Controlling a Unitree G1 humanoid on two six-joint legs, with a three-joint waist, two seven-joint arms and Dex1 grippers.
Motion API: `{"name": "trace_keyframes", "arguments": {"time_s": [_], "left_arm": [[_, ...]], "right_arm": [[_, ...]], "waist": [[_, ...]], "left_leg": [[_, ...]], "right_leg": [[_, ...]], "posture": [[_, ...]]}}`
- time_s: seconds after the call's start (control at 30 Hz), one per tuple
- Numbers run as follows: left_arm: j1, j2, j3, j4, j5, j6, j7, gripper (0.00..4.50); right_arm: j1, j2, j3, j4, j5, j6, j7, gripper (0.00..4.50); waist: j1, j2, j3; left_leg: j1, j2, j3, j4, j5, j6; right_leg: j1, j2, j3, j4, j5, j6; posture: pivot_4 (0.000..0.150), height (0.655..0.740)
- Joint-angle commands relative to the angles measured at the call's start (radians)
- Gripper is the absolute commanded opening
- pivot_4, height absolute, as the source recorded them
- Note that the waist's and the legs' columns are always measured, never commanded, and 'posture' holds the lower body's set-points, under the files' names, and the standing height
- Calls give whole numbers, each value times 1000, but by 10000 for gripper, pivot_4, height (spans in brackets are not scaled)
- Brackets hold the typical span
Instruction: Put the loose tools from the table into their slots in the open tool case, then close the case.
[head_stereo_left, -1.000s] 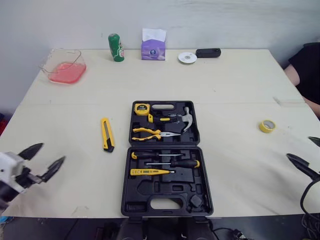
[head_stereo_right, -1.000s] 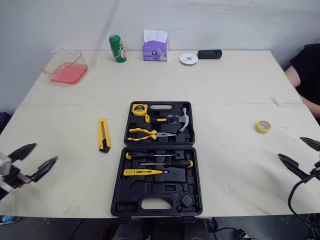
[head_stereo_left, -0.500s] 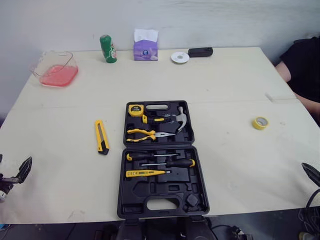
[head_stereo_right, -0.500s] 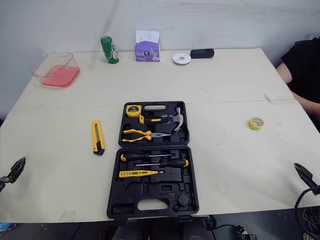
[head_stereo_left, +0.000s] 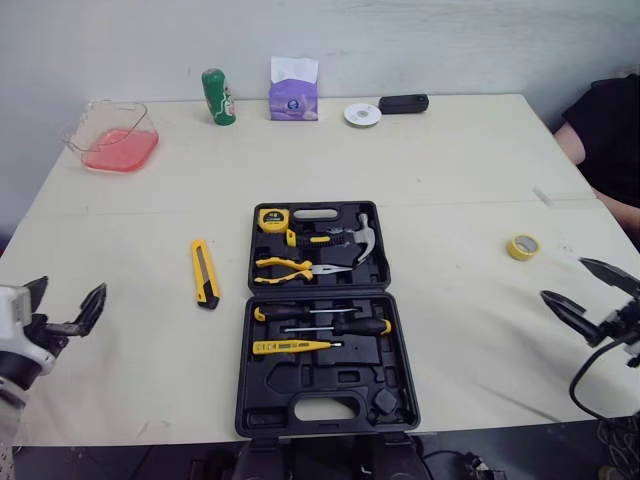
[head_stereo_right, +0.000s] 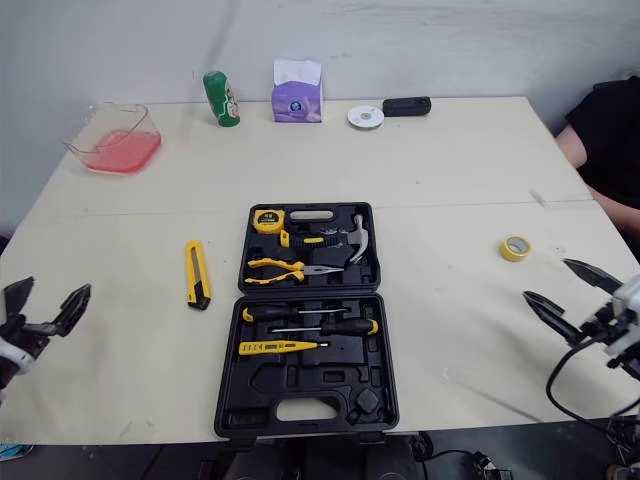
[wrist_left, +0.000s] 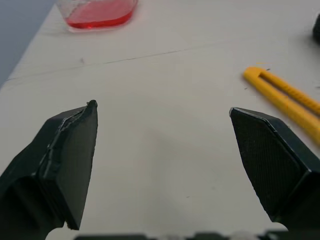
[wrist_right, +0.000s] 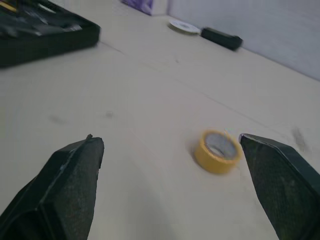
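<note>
Left eye view: open black case (head_stereo_left: 262, 388)

Place: a robot test room or lab, by the look of it.
Surroundings: a bare white wall (head_stereo_left: 450, 40) behind one plain pale table (head_stereo_left: 450, 160).
Props: open tool case (head_stereo_left: 330, 378), green can (head_stereo_left: 213, 96), tissue box (head_stereo_left: 293, 95), clear tub (head_stereo_left: 141, 118) of red liquid and yellow tape roll (wrist_right: 210, 161), unrelated things set well apart.
Bystander: a person's black sleeve (head_stereo_left: 610, 130) at the table's right edge.

Pale beige table (head_stereo_left: 450, 160), seam (head_stereo_left: 150, 211) running across its full width. Plain off-white wall (head_stereo_left: 450, 40) right behind the far edge. Even, diffuse light.
</note>
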Motion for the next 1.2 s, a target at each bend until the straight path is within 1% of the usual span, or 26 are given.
{"name": "trace_keyframes", "arguments": {"time_s": [0.03, 0.07, 0.13, 0.17, 0.23, 0.37, 0.4, 0.53, 0.6, 0.7, 0.8, 0.97, 1.13, 1.2], "left_arm": [[-36, 13, -32, -129, -47, 124, 65, 44397], [-65, 10, -58, -174, -61, 182, 105, 44397], [-118, -5, -95, -238, -90, 296, 188, 44397], [-149, -27, -118, -270, -107, 376, 250, 44397], [-190, -61, -156, -312, -136, 486, 321, 44397], [-307, -151, -289, -378, -93, 616, 466, 44397], [-331, -173, -306, -383, -83, 655, 499, 44397], [-400, -222, -351, -390, -9, 770, 603, 44397], [-433, -263, -345, -382, 3, 821, 623, 44397], [-484, -293, -381, -331, 50, 900, 637, 44397], [-527, -330, -376, -296, 90, 947, 639, 44397], [-568, -339, -419, -236, 169, 939, 631, 44397], [-585, -355, -437, -188, 217, 913, 602, 44397], [-610, -359, -471, -135, 239, 900, 590, 44397]], "right_arm": [[-10, 25, 43, -155, 47, 73, 14, 45000], [-18, 43, 81, -227, 48, 106, 6, 45000], [-29, 68, 123, -316, 52, 155, -13, 45000], [-36, 78, 134, -341, 61, 178, -16, 45000], [-42, 89, 145, -376, 76, 218, -24, 45000], [-54, 104, 179, -437, 84, 266, -22, 45000], [-55, 106, 184, -450, 86, 276, -21, 45000], [-54, 109, 202, -471, 76, 287, -7, 45000], [-51, 112, 208, -478, 73, 287, -9, 45000], [-47, 117, 212, -496, 76, 289, -10, 45000], [-42, 120, 214, -529, 81, 303, -18, 45000], [-31, 121, 224, -586, 83, 328, -22, 45000], [-26, 125, 220, -608, 85, 341, -32, 45000], [-25, 130, 224, -620, 83, 344, -37, 45000]], "waist": [[1, 0, 0], [1, 0, 0], [1, 0, 0], [1, 0, 0], [3, 0, 0], [17, 0, 0], [22, 0, 0], [26, 0, 0], [26, 0, 0], [27, -1, 0], [28, -1, 0], [27, -1, 0], [28, -1, 0], [30, -1, 0]], "left_leg": [[0, 0, 0, 0, 0, 0], [0, 0, 0, 0, 0, 0], [0, 0, 0, 0, 1, 1], [0, 0, 0, 0, 1, 1], [0, -1, 0, 1, 1, 1], [-1, -1, 0, 1, 1, 1], [-1, -1, 0, 2, 1, 1], [-1, 0, 0, 3, 2, 1], [-1, 0, 0, 4, 2, 1], [-1, 0, 0, 4, 2, 1], [-1, 0, 0, 4, 2, 1], [-2, 1, 0, 4, 3, 0], [-2, 1, 0, 4, 3, -1], [-2, 1, 0, 4, 3, -1]], "right_leg": [[0, 0, 0, 0, 0, 0], [0, 0, 0, 0, 0, 0], [0, 0, 0, 0, 0, 0], [0, 0, 0, 0, 0, 0], [0, 0, 0, 1, 0, 0], [0, 5, -1, 2, 0, 0], [0, 7, 0, 1, 0, 0], [0, 9, 1, 1, 0, 0], [0, 10, 1, 1, 0, 0], [0, 10, 1, 1, 0, 0], [0, 11, 1, 1, 0, 0], [0, 12, 1, 1, 0, 0], [0, 12, 2, 1, 0, 0], [0, 12, 1, 1, 0, 0]], "posture": [[1500, 7400], [1500, 7400], [1500, 7400], [1500, 7400], [1500, 7400], [1500, 7400], [1500, 7400], [1500, 7400], [1500, 7400], [1500, 7400], [1500, 7400], [1500, 7400], [1500, 7400], [1500, 7400]]}}
